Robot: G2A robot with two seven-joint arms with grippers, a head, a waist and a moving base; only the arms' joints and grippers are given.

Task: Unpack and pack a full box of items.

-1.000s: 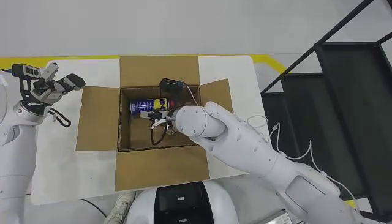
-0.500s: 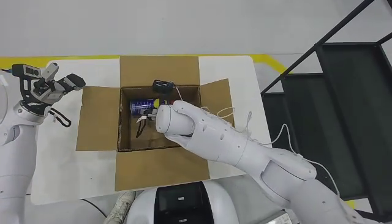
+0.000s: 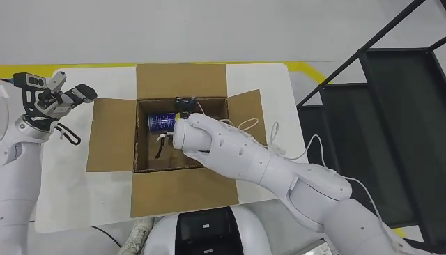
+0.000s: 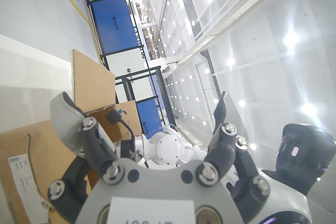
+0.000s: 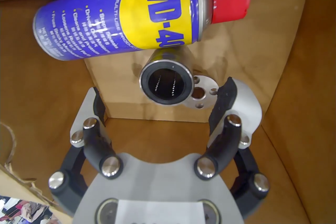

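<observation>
An open cardboard box [image 3: 111, 135] sits mid-table with its flaps spread. On its floor lies a blue and yellow spray can [image 5: 136, 12] with a red cap, partly hidden under my right arm in the top view [image 3: 160, 120]. Beside the can lies a metal flanged bearing [image 5: 166, 82], its bore facing the camera. My right gripper [image 5: 162, 101] is down inside the box, open, its fingers on either side of the bearing without touching it. My left gripper [image 3: 70, 96] hangs open and empty over the table left of the box [image 4: 92, 78].
The box walls [image 5: 302, 78] stand close around the right gripper. A black metal staircase [image 3: 376, 95] stands off the table's right side. Bare white table [image 3: 70, 185] lies left of and in front of the box.
My right arm has swung left and lower into the box, now covering more of the can. The left arm has not moved.
</observation>
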